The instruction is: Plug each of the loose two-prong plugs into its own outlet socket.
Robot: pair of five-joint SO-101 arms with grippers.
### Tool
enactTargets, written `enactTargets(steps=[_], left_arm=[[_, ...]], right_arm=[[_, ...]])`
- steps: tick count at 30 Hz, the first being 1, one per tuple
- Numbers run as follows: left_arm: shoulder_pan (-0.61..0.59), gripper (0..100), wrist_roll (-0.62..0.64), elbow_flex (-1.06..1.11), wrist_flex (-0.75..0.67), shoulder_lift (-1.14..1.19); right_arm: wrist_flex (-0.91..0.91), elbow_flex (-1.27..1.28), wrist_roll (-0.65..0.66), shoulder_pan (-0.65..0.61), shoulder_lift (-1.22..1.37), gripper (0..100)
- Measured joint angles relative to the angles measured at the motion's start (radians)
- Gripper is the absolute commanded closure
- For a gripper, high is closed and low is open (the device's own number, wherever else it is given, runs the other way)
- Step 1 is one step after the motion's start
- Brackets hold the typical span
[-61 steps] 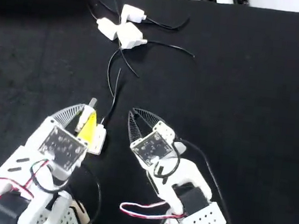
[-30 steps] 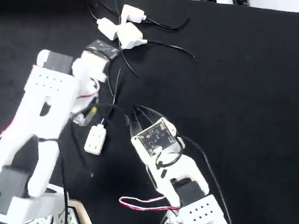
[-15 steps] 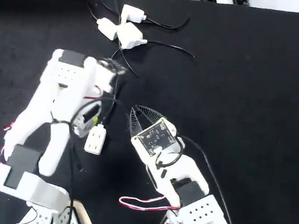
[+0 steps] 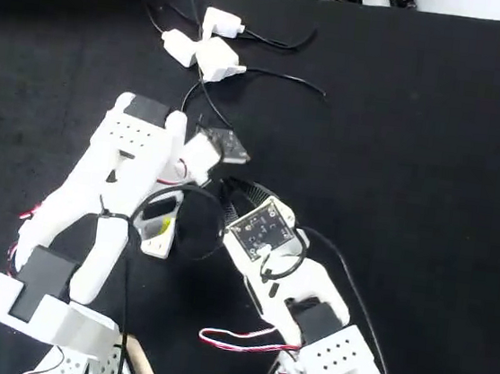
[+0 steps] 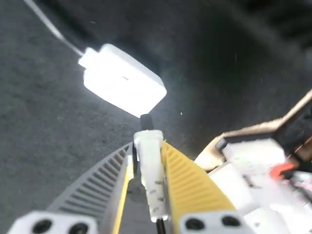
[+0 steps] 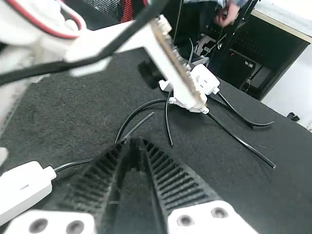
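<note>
The left fingers [image 5: 187, 180], one of grey ribbed plastic and one of yellow ribbed plastic, were seen clamped on a slim white two-prong plug [image 5: 150, 175], from whose rear end a thin black lead ran out. The plug's dark tip was held against the edge of a white outlet socket [image 5: 124, 83], a smooth, glossy block with rounded corners; whether the prongs were seated could not be told. The socket lay flat on the bench [image 5: 44, 122], which was covered with a matt black, felt-like cloth, and a pale cord ran from the socket's far end. In the high view the same socket [image 4: 155, 241] was found just beside the right arm, with the left arm bent down over it.

The right fingers [image 6: 170, 180], both of black ribbed plastic and tapered, were brought together at their tips with nothing between them, well above the cloth, to the right of the socket.

Well apart, at the far side of the bench, a cluster of white blocks [image 4: 203, 48] was lying, their edges touching, and thin black cables [image 4: 280, 78] curved away from them across the cloth.
</note>
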Motion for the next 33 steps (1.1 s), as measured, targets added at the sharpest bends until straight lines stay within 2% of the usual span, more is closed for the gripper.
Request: enactTargets(steps=[5,13,24,33], left_arm=[[-0.003,97,-0.183,0.037,0.0,-0.009],[-0.006,97,-0.361,0.049,0.0,-0.009],[-0.018,97,-0.387,-0.006,-0.002,-0.009],[0.166,97,-0.322,-0.106,-0.038,-0.009]], right_arm=[[0.0,0.0,-0.002,0.003,0.0,98.6],[0.0,0.0,0.0,0.003,0.0,98.6],[-0.031,0.0,0.0,0.025,0.0,98.6],[-0.084,0.0,0.0,0.153,0.0,98.6]])
